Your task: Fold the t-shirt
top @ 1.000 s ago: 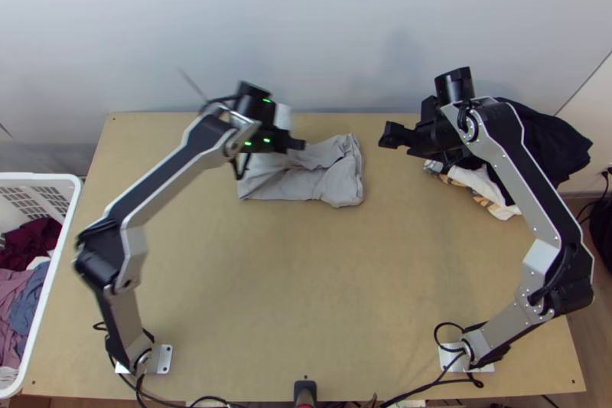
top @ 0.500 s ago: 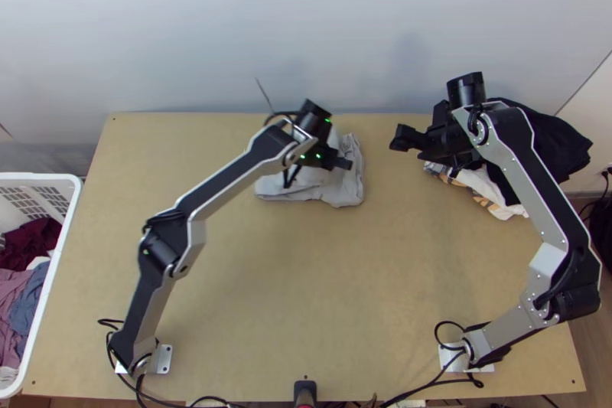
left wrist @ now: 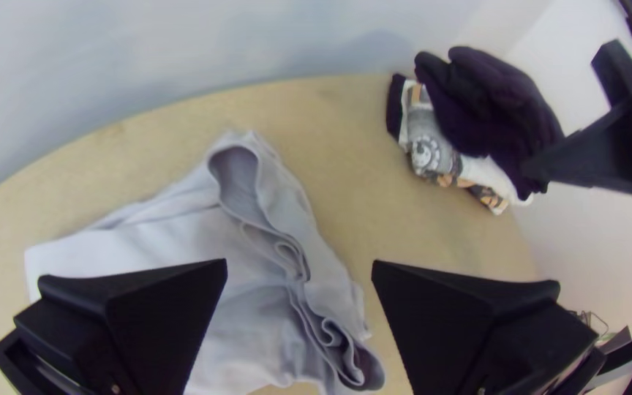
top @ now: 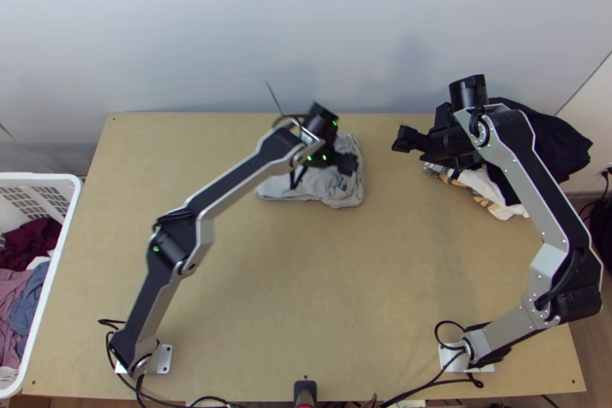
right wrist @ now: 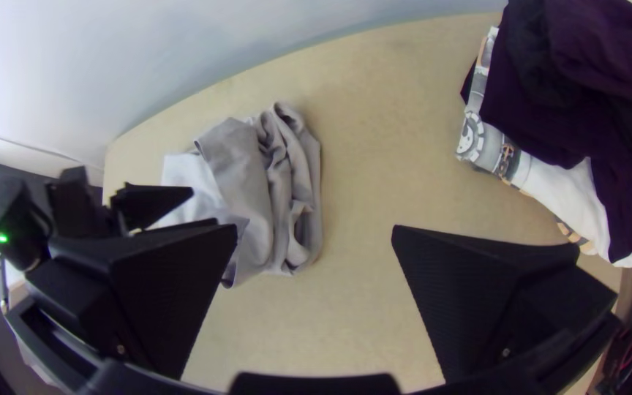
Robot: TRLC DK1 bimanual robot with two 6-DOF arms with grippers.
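The left gripper (top: 348,164) has moved rightward over the t-shirt (top: 335,190), fingers apart, released. In the top view, a basket (top: 38,177) stands left; the t-shirt lies folded, upper middle, its rippled layers visible in the left wrist view; the right gripper (top: 401,138), upper right, is released too. Bench (top: 291,285) wooden, wall (top: 229,25) pale.

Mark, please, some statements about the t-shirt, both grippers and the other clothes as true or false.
1. The left gripper is open over the grey t-shirt. True.
2. The right gripper holds the t-shirt. False: it is open and holds nothing.
3. The t-shirt lies spread out flat. False: it is folded, with bunched layers at one side.
4. The white laundry basket contains clothes. True.
5. The dark garment lies beneath the white printed one. False: it lies on top.
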